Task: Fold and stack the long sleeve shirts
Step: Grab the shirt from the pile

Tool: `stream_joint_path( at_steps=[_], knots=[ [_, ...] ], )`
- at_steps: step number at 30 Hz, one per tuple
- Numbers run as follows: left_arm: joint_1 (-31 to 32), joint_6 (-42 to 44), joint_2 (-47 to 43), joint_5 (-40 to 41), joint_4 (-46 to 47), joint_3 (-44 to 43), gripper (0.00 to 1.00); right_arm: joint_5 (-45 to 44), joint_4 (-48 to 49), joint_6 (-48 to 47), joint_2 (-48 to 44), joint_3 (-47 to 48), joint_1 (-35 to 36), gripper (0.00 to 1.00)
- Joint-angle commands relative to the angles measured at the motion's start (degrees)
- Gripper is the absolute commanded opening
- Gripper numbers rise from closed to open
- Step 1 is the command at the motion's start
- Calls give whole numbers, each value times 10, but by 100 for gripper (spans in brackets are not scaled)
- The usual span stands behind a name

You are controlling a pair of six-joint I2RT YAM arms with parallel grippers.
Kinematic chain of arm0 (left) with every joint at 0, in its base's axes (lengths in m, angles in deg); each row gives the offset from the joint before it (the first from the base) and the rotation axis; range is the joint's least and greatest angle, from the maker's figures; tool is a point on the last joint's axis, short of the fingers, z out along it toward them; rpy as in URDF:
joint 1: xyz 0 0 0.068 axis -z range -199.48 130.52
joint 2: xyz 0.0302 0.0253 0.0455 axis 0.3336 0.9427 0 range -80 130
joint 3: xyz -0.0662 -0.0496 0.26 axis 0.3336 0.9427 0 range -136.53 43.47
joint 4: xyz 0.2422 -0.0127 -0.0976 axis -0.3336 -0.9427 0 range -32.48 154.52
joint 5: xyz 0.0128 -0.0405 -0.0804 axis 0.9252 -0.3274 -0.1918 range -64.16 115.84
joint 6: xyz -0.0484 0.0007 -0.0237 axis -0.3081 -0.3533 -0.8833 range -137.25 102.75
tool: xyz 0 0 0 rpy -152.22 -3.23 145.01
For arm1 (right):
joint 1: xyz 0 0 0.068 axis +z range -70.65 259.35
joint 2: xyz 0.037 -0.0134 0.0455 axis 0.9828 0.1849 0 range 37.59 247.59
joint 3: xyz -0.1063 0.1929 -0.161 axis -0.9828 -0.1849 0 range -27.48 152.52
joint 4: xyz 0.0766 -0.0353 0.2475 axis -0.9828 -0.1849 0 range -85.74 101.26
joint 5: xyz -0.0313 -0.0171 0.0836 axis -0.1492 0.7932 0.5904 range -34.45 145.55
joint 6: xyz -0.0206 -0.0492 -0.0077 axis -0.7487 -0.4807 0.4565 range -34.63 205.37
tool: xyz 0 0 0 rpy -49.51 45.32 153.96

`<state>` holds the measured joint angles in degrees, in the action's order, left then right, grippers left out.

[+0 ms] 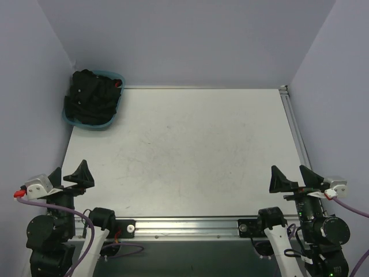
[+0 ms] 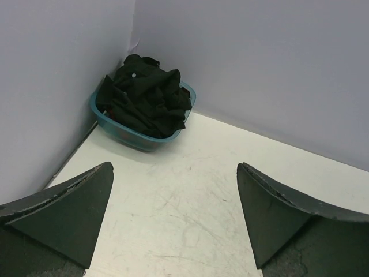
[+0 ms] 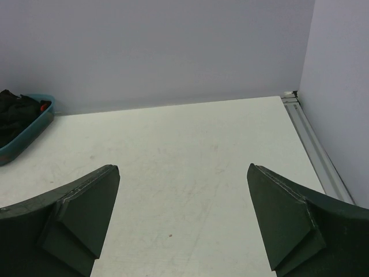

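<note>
The black long sleeve shirts (image 1: 92, 98) lie bunched in a teal plastic basket (image 1: 113, 117) at the table's far left corner. The pile also shows in the left wrist view (image 2: 147, 95), with one pale button visible, and at the left edge of the right wrist view (image 3: 14, 112). My left gripper (image 1: 69, 173) is open and empty at the near left, far from the basket. My right gripper (image 1: 293, 175) is open and empty at the near right. In both wrist views the jaws stand wide apart over bare table.
The white table (image 1: 184, 144) has scuff marks. Lilac walls close it in on the left, back and right. A metal rail (image 1: 293, 124) runs along the right edge, and another rail (image 1: 184, 222) along the near edge between the arm bases.
</note>
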<state>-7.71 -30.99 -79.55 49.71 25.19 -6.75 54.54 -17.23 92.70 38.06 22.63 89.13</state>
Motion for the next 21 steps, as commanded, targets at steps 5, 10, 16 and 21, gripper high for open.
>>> stream_joint_path(
  at_steps=[5,10,16,21],
  knots=[
    [-3,-35,-65,-7,0,10,97,27,18,15,10,-5,-2,100],
    [-4,-81,-6,-34,-7,22,97,65,6,36,53,-26,-2,100],
    [5,-181,148,-82,-2,35,97,174,-6,104,160,-47,-2,100],
    [4,-199,343,-90,46,-9,98,246,-10,142,244,-70,1,100]
  ],
)
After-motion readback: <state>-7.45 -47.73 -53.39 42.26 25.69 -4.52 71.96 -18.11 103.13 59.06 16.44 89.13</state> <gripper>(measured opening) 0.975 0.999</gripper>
